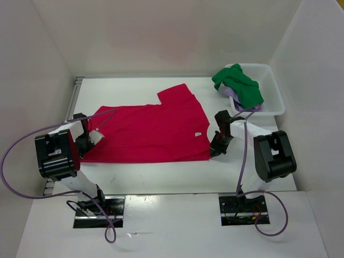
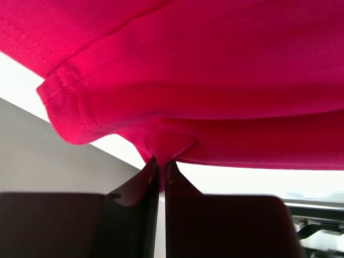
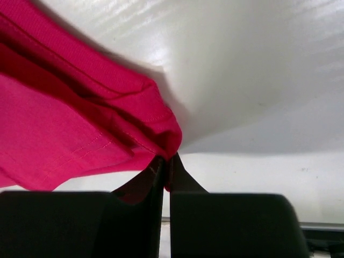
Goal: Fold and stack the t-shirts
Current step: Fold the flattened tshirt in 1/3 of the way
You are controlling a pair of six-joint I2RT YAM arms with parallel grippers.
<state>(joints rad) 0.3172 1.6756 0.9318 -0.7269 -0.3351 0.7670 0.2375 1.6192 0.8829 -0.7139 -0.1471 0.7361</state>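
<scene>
Bright red cloth t-shirt [image 1: 150, 131] lay spread flat on white table [image 1: 161, 174], one sleeve pointing toward far side. Left gripper [image 2: 161, 167] jaws pinched tight on hem corner at shirt's left end. Right gripper [image 3: 167, 161] jaws clamped on red fabric at right near corner. Green cloth t-shirt [image 1: 239, 85] and pale lavender t-shirt [image 1: 232, 98] sat bunched in white plastic basket [image 1: 273, 91], far right. My read: before first fold of red shirt, both corners gripped. Next move likely needs both corners let go, cloth left spread flat.
</scene>
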